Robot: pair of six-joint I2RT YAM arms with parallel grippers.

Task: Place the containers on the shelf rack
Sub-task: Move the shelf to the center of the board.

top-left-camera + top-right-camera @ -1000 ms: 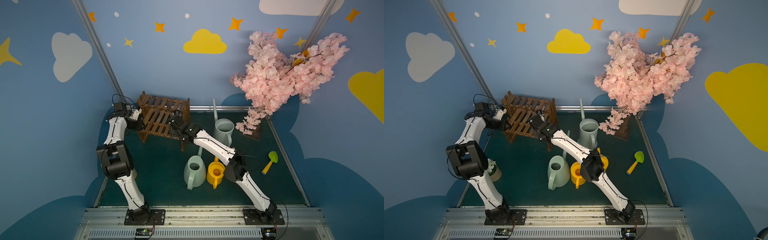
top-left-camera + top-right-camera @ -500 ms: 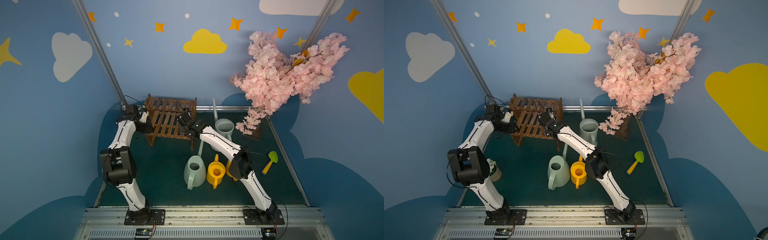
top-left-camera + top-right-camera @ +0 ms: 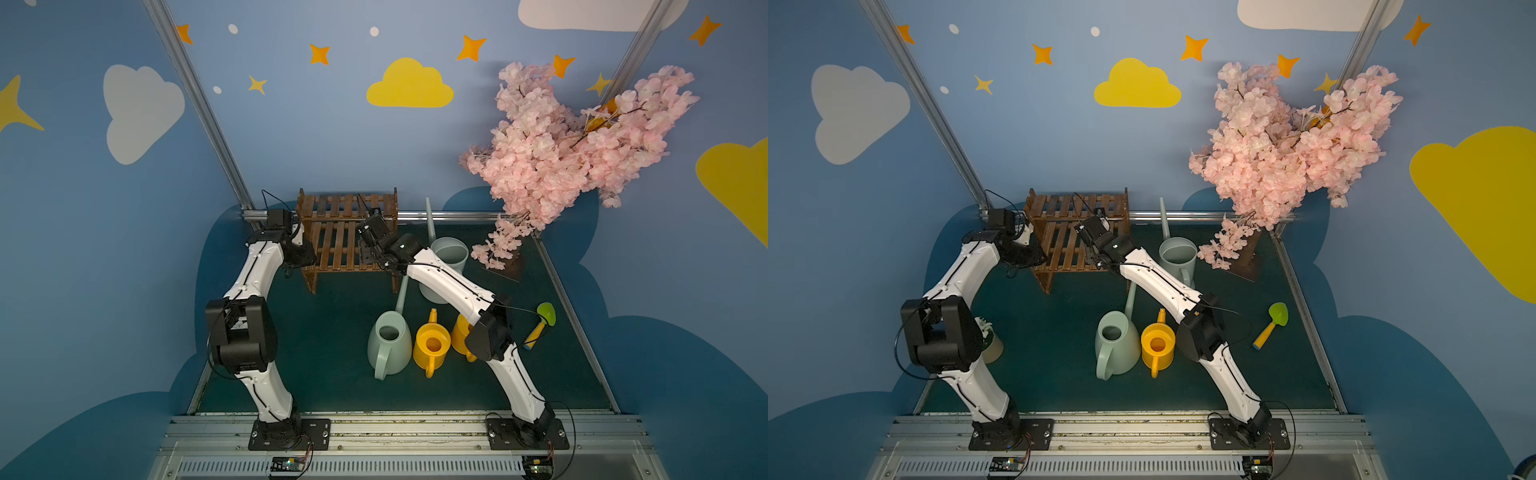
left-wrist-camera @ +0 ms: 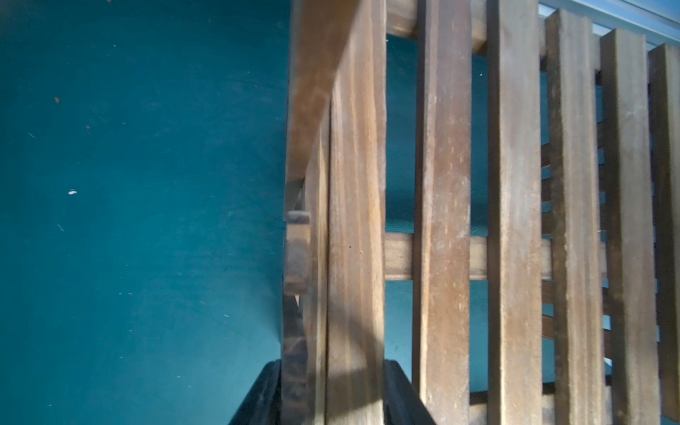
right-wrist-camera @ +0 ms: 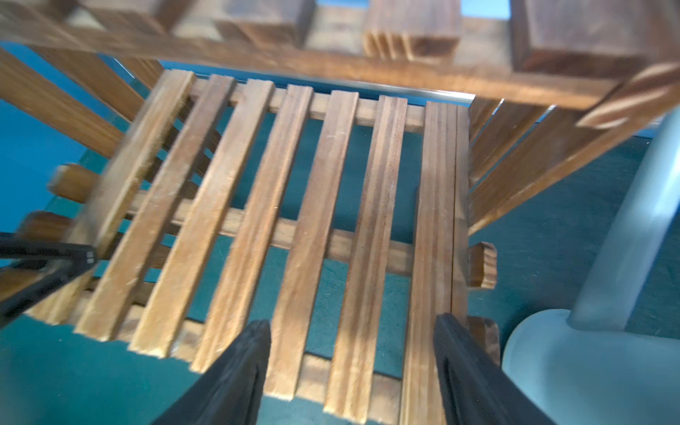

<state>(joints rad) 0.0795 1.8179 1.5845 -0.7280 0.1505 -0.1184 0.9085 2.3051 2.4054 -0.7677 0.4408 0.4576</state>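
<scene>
The left gripper (image 4: 331, 371) clamps the shelf rack (image 3: 332, 249) at its left edge. The right gripper (image 5: 353, 323), jaws apart (empty), hangs nearer the grey-blue watering can (image 3: 451, 259), just right.

four watering cans (image 3: 1117, 345) showed: one mint can (image 3: 392, 351), one grey-blue can (image 3: 455, 259), two yellow cans (image 3: 432, 347) (image 3: 458, 334). there was one shelf rack (image 3: 334, 249), one toy shovel (image 3: 545, 313), one blossom tree (image 3: 573, 141)

The dark brown slatted shelf rack (image 3: 347, 239) stands upright, its end slat clamped in the left gripper (image 4: 331, 368) and its lower tier beneath the right gripper (image 5: 351, 327). The grey-blue can (image 3: 453, 249) stands just beside that gripper. The mint can (image 3: 390, 347), yellow can (image 3: 432, 345) and second yellow can (image 3: 457, 332), which is seemingly upright but mostly hidden, are well apart from it.
</scene>
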